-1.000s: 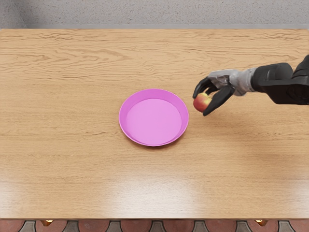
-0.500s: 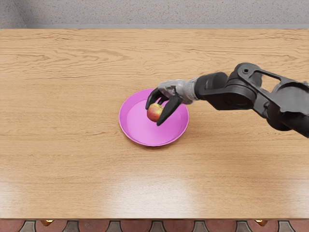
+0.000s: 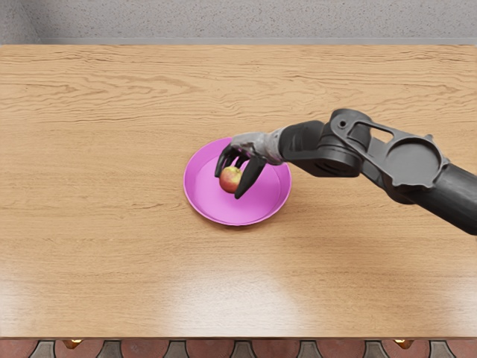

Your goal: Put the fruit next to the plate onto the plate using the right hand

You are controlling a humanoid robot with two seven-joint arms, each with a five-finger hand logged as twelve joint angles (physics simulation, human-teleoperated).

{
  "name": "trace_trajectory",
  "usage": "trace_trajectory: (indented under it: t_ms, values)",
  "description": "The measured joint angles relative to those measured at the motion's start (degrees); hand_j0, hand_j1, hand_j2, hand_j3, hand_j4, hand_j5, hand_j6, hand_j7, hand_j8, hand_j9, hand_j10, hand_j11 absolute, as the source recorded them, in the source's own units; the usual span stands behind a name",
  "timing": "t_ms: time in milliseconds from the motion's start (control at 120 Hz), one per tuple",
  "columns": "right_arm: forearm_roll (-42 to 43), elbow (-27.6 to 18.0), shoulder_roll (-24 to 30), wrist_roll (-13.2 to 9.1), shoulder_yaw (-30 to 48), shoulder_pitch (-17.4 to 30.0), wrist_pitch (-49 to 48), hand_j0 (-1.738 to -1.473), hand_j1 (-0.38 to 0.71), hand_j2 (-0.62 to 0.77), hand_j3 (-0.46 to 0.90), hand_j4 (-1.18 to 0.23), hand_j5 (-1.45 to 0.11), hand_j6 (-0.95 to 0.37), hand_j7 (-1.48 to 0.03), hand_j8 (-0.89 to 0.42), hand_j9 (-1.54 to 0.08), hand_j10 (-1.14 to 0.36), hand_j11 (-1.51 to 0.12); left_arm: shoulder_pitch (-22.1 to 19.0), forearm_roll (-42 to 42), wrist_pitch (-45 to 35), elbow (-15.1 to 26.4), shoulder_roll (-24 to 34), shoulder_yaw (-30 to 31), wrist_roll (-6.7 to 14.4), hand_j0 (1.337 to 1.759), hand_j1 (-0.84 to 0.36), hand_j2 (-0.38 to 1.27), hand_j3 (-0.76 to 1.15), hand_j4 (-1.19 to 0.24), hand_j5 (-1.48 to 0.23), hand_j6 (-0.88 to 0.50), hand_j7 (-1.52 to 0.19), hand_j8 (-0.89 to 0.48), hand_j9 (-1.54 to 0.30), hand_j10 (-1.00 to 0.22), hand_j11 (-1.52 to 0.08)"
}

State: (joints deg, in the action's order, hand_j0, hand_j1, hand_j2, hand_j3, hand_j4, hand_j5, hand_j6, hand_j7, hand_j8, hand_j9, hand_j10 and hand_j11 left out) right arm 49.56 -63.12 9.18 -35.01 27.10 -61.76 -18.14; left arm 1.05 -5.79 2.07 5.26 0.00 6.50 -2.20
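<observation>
Right hand (image 3: 242, 158) over the pink plate (image 3: 200, 205), fingers curled around the apple (image 3: 230, 179). The apple lies beneath the palm, possibly resting on the plate; contact unclear.

Bare worktop (image 3: 97, 224) shows left of the pink plate (image 3: 216, 214), in front of it and behind it, so that's the open room. The right arm (image 3: 387, 160) slants in over the plate's right rim, and the right hand (image 3: 240, 159) sits over the middle, fingers (image 3: 250, 179) wrapped round the apple (image 3: 230, 179)
</observation>
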Motion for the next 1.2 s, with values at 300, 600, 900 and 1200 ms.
trace_trajectory:
  t_ms: [300, 600, 900, 1200]
  values:
    - [-0.07, 1.56, -0.27, 0.01, 0.08, -0.01, 0.26, -1.657, 0.18, -0.02, 0.00, -0.49, -0.64, -0.44, -0.64, -0.43, -0.65, -0.49, -0.65, 0.00, 0.00, 0.01, 0.01, 0.00, 0.00, 0.00, 1.658, 0.07, 0.05, 0.00, -0.23, -0.30, -0.23, -0.30, -0.23, -0.30, -0.23, -0.30]
    - [-0.58, 1.53, 0.16, 0.01, 0.72, -0.74, 0.74, -1.658, 0.09, -0.06, 0.00, -0.38, -0.49, -0.37, -0.49, -0.36, -0.49, -0.38, -0.49, 0.00, 0.00, 0.00, 0.02, 0.00, 0.00, 0.00, 1.658, 0.07, 0.05, 0.00, -0.23, -0.30, -0.23, -0.30, -0.23, -0.30, -0.23, -0.30]
    - [-14.05, -7.88, 10.93, 0.01, 6.41, -1.66, -1.94, -1.658, 0.03, -0.06, 0.00, -0.32, -0.42, -0.32, -0.42, -0.32, -0.42, -0.32, -0.42, 0.00, 0.01, 0.02, 0.01, 0.00, 0.00, 0.00, 1.658, 0.07, 0.05, 0.00, -0.23, -0.30, -0.23, -0.30, -0.23, -0.30, -0.23, -0.30]
    - [-39.35, -9.65, 23.85, 0.01, 13.22, 4.38, -14.82, -1.658, -0.22, -0.02, 0.00, -0.11, -0.15, -0.11, -0.15, -0.11, -0.15, -0.11, -0.15, 0.00, 0.01, 0.00, 0.01, 0.00, 0.00, 0.00, 1.658, 0.07, 0.05, 0.00, -0.23, -0.30, -0.23, -0.30, -0.23, -0.30, -0.23, -0.30]
